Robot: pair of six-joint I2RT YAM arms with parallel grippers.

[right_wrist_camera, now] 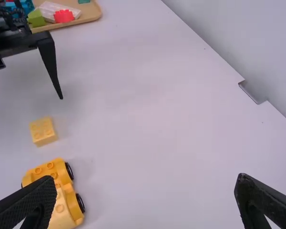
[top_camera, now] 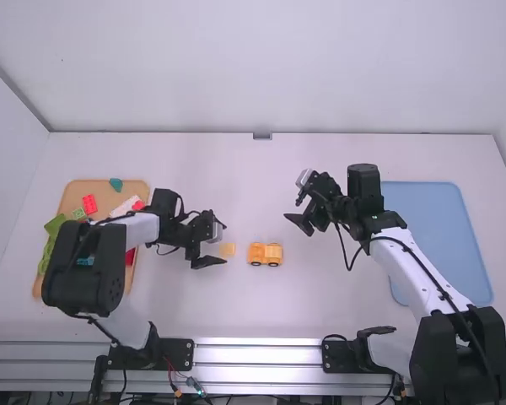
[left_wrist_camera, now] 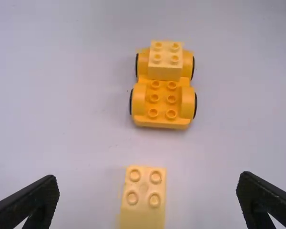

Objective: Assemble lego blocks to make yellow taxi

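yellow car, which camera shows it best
The left wrist view: the car is whole there, with its studs and the pale yellow block on one end plain. The high view has all of it too, but small. In the right wrist view the right gripper covers part and the bottom edge cuts it off.

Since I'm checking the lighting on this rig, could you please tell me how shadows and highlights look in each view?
High view: fairly even light on the table, bright streaks along the metal rail. Left wrist view: a faint, soft shadow beside the yellow car. Right wrist view: a similarly weak shadow beside the loose yellow block.
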